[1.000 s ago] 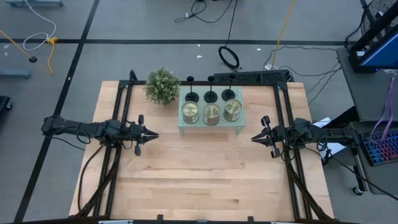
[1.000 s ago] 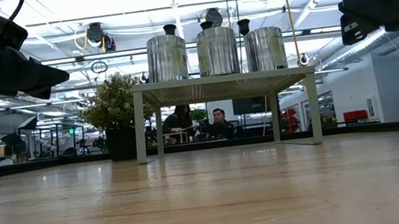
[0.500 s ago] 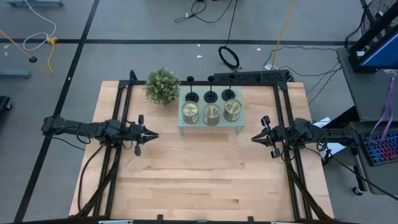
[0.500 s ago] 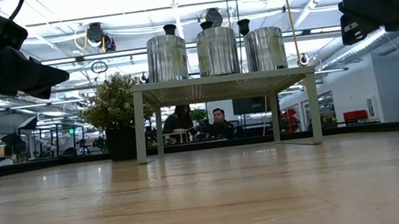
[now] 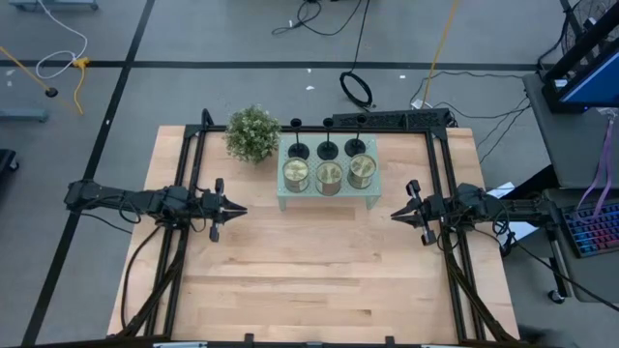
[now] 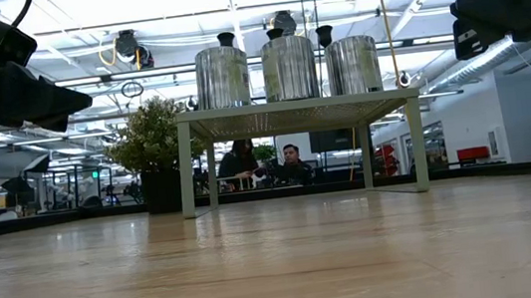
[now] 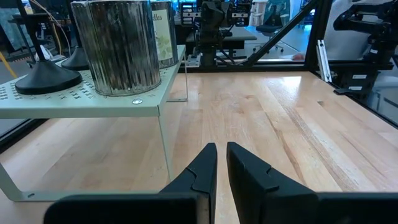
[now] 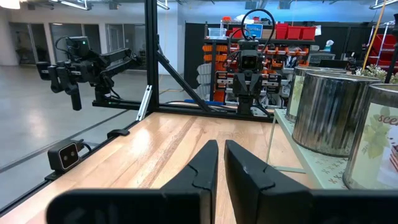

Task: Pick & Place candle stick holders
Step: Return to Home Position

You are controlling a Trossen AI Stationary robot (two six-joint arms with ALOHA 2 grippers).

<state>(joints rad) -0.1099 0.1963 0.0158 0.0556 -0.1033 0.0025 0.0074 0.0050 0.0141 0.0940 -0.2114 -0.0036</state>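
Observation:
Three matte-black candle stick holders [image 5: 328, 150] stand by their round bases in a row along the far side of a pale green shelf [image 5: 327, 198], behind three gold-green jars [image 5: 329, 175]. Two holders' bases show in the left wrist view. My left gripper [image 5: 242, 209] hovers left of the shelf, shut and empty; its fingertips [image 7: 221, 152] nearly meet. My right gripper [image 5: 394, 215] hovers right of the shelf, shut and empty, as its wrist view [image 8: 221, 149] shows.
A small potted plant [image 5: 252, 132] stands at the shelf's far left corner. Black frame rails [image 5: 189, 174] run along both table sides and the far edge. Bare wooden table [image 5: 319, 280] lies between the shelf and the near edge. People sit in the room behind [image 6: 292, 163].

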